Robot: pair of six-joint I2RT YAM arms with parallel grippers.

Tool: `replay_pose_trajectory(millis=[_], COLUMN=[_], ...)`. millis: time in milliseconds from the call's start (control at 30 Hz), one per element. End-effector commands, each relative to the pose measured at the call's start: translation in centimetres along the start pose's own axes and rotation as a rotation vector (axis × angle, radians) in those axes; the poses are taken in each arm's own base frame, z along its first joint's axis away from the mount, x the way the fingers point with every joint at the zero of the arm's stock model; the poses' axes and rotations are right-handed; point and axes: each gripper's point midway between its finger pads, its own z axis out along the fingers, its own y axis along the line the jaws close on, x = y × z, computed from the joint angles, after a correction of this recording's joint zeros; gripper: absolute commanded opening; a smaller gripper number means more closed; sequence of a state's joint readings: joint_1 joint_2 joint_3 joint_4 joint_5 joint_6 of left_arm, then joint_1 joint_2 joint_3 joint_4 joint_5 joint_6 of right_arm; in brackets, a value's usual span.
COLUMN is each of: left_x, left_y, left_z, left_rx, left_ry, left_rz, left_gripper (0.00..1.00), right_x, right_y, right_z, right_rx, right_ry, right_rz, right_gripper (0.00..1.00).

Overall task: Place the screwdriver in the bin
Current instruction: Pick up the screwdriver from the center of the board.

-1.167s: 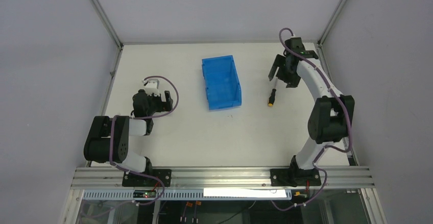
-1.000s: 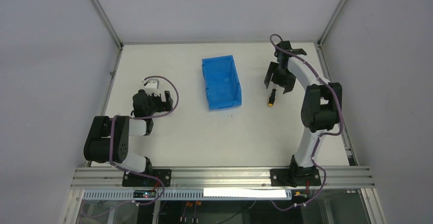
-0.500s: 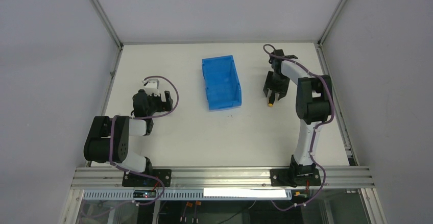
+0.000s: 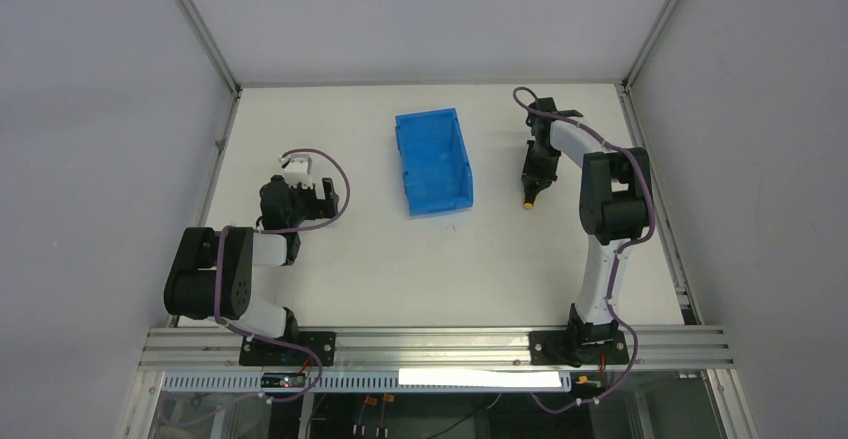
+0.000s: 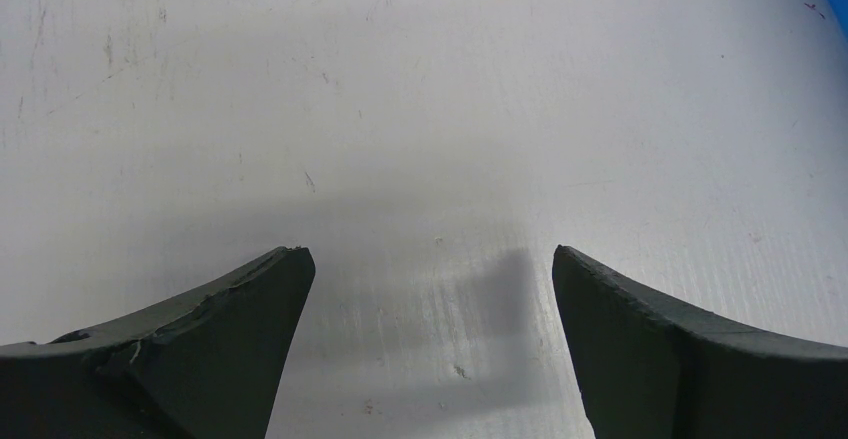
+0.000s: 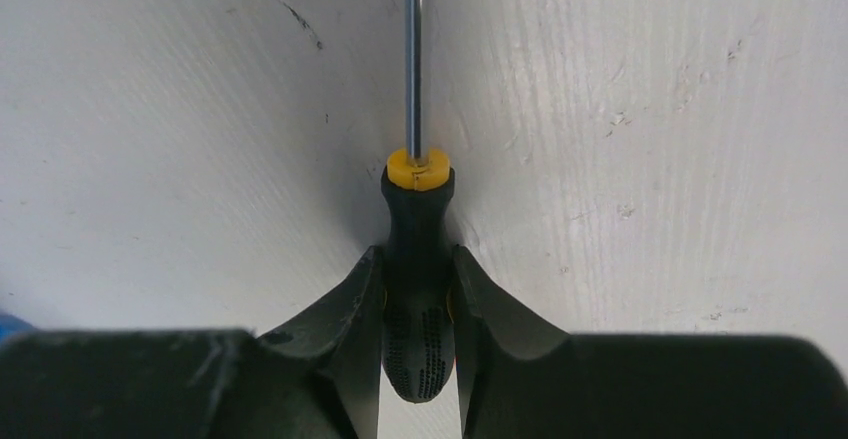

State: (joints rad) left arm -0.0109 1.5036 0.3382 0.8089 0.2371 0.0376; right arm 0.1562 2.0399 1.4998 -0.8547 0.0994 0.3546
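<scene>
Bright, even blue all over the bin (image 4: 433, 162). On the screwdriver (image 6: 417, 221), a black handle with a patch of fine dots, a yellow-orange collar at the shaft end, an orange tip at the butt in the top view, a bare grey metal shaft. Matte black on the right gripper (image 6: 417, 255) and the left gripper (image 5: 430, 254) alike. White table (image 5: 400, 79), flecked with faint grey scratches and small dark specks. White and black links on the right arm (image 4: 597, 279), purple cable (image 4: 344, 187), silver frame rail (image 4: 430, 344).

A lab test cell; grey panel walls (image 4: 90, 109); aluminium framing (image 4: 430, 344); white table (image 4: 450, 269).
</scene>
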Motion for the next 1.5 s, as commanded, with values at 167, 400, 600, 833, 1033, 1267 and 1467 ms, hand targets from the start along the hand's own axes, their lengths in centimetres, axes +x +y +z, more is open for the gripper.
replay_pose_trajectory(millis=[167,400,600,833,1033,1267,1467], left_x=[-1.9,-1.9,-1.9,-1.9,-1.9,-1.9,-1.9], left_y=[0.4,0.4,0.4,0.4,0.4,0.4,0.4], left_z=[0.4,0.4,0.4,0.4,0.4,0.4,0.4], left_rx=[-0.002,-0.004,-0.003,-0.003,-0.003,-0.003,-0.003], left_ry=[-0.060,-0.061,-0.062,-0.061,-0.062,-0.060,-0.061], left_rz=[-0.001,-0.001,0.000,-0.001,-0.001,-0.001,0.000], left_gripper=[0.99,0.99,0.99,0.99,0.99,0.99,0.99], right_x=[-0.1,-0.1,-1.7,-3.7,-5.0,-5.9,-6.1], right_y=[0.1,-0.4,-1.0,-1.3,-1.2,-2.0,-2.6], right_z=[-5.5,-9.9,-13.6,-17.5,-20.3,-22.3,-23.0], right_rx=[0.008,0.005,0.031,0.055,0.046,0.044,0.032], right_ry=[-0.025,-0.018,-0.038,-0.076,-0.136,-0.198,-0.212], right_rz=[-0.114,-0.170,-0.244,-0.262,-0.254,-0.237,-0.209], right_gripper=[0.00,0.00,0.00,0.00,0.00,0.00,0.00])
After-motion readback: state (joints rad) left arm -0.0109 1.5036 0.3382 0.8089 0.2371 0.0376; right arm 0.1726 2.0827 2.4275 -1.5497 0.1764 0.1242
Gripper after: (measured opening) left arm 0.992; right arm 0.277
